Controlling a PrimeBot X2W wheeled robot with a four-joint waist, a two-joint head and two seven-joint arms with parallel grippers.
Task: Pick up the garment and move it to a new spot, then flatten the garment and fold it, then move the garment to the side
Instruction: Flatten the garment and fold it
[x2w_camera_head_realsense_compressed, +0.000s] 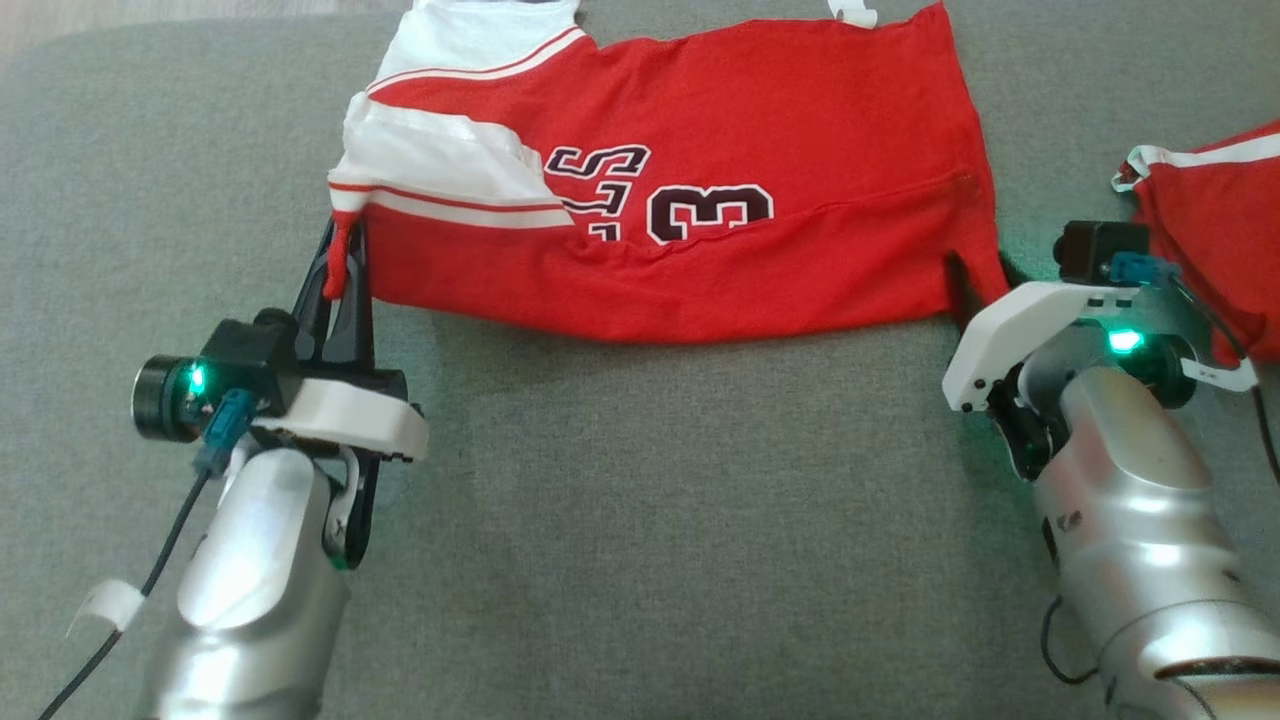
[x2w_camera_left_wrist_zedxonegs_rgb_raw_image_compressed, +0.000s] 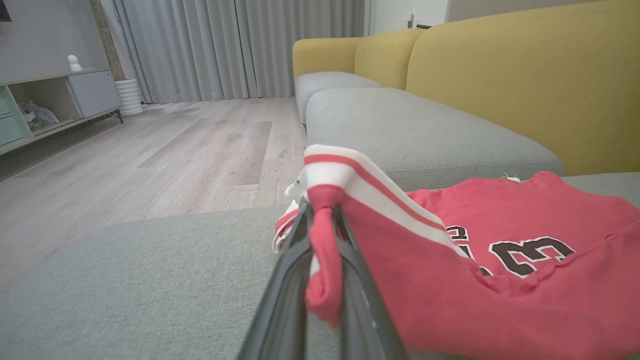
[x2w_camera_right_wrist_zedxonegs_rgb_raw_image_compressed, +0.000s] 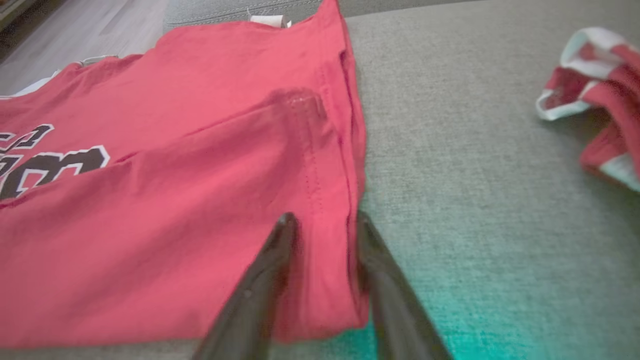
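The garment (x2w_camera_head_realsense_compressed: 760, 130) is a red jersey with white striped trim and dark lettering, spread across the grey cushion. My left gripper (x2w_camera_head_realsense_compressed: 340, 250) is shut on its near left corner, and a pinch of red cloth (x2w_camera_left_wrist_zedxonegs_rgb_raw_image_compressed: 322, 260) bunches between the fingers (x2w_camera_left_wrist_zedxonegs_rgb_raw_image_compressed: 300, 260) in the left wrist view. At the near right corner, my right gripper (x2w_camera_head_realsense_compressed: 975, 285) stands with its two fingers apart. They straddle the garment's side hem (x2w_camera_right_wrist_zedxonegs_rgb_raw_image_compressed: 320, 200), one finger (x2w_camera_right_wrist_zedxonegs_rgb_raw_image_compressed: 280, 250) on the cloth and the other at its edge. The right gripper (x2w_camera_right_wrist_zedxonegs_rgb_raw_image_compressed: 325, 222) looks slightly blurred.
A second red and white piece of clothing (x2w_camera_head_realsense_compressed: 1215, 200) lies crumpled at the right, also in the right wrist view (x2w_camera_right_wrist_zedxonegs_rgb_raw_image_compressed: 600, 90). Bare grey cushion (x2w_camera_head_realsense_compressed: 650, 500) spreads in front of the garment. A yellow sofa back (x2w_camera_left_wrist_zedxonegs_rgb_raw_image_compressed: 525, 75) and wooden floor (x2w_camera_left_wrist_zedxonegs_rgb_raw_image_compressed: 175, 150) lie beyond.
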